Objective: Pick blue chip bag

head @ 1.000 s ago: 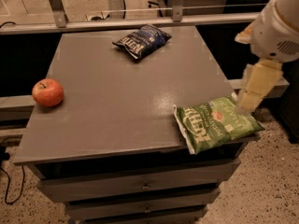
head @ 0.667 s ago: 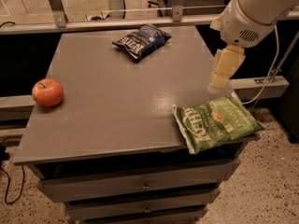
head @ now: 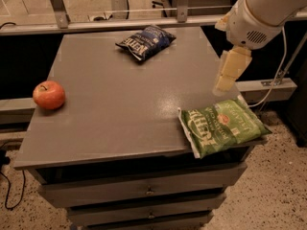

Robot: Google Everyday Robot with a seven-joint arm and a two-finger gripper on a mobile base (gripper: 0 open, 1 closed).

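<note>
The blue chip bag (head: 145, 41), dark navy with white "Kettle" lettering, lies flat at the far middle of the grey table top (head: 120, 104). My gripper (head: 223, 84) hangs pale yellow from the white arm at the upper right. It points down over the table's right side, just above the green bag. It is well to the right of the blue bag and nearer the camera, and it holds nothing.
A larger bright green chip bag (head: 220, 126) lies at the table's near right corner, partly overhanging the edge. A red apple (head: 49, 95) sits near the left edge. Drawers (head: 144, 190) fill the front below the top. A metal rail (head: 120, 24) runs behind the table.
The arm and gripper have swung left, from off the table's right edge beside the green bag to above the table's right side. The bags and the apple have not moved.
</note>
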